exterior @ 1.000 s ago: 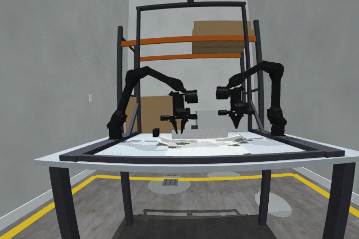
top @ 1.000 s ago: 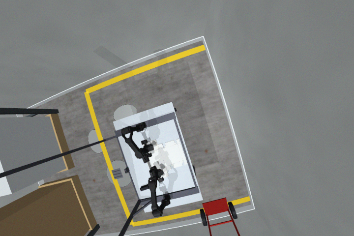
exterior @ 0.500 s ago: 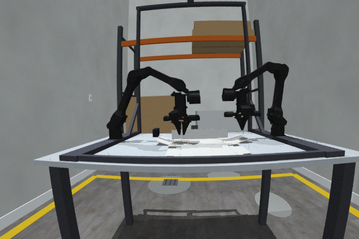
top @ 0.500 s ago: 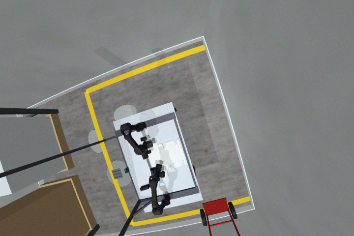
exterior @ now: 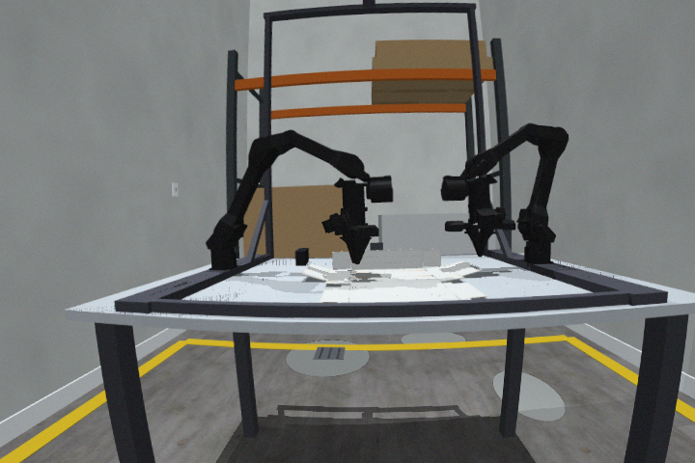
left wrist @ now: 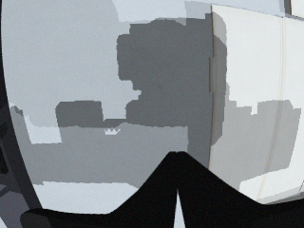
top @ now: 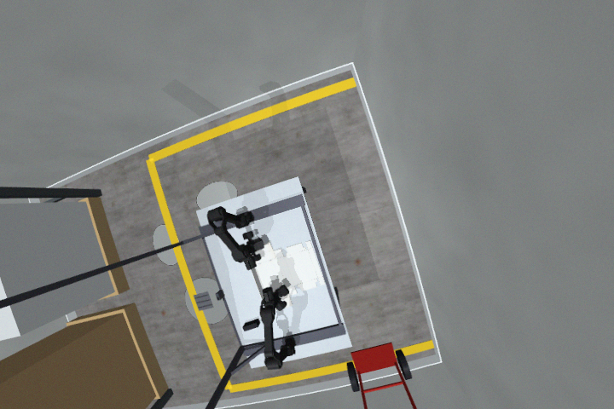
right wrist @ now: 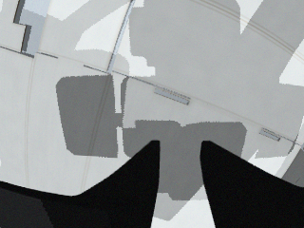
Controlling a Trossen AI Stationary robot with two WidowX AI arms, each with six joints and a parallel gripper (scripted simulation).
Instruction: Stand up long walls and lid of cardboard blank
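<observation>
The white cardboard blank [top: 304, 257] [exterior: 403, 295] [left wrist: 252, 57] [right wrist: 45, 119] lies on the table with its base down. One long wall [exterior: 408, 258] stands up along the shelf side. The broad panel towards the exterior camera lies low, and end flaps [exterior: 317, 272] [exterior: 459, 269] slant up at both ends. My left gripper [exterior: 480, 254] [left wrist: 176, 159] is shut and empty, above the table just outside one end of the blank. My right gripper [exterior: 356, 262] [right wrist: 180, 148] is slightly open and empty, close above the blank near the standing wall. Contact with that wall cannot be told.
A small black block [top: 251, 324] [exterior: 301, 257] sits on the table [top: 240, 308] beyond the right arm's end of the blank. Dark frame bars [top: 280, 206] [exterior: 386, 309] border the work surface, with posts rising on the shelf side.
</observation>
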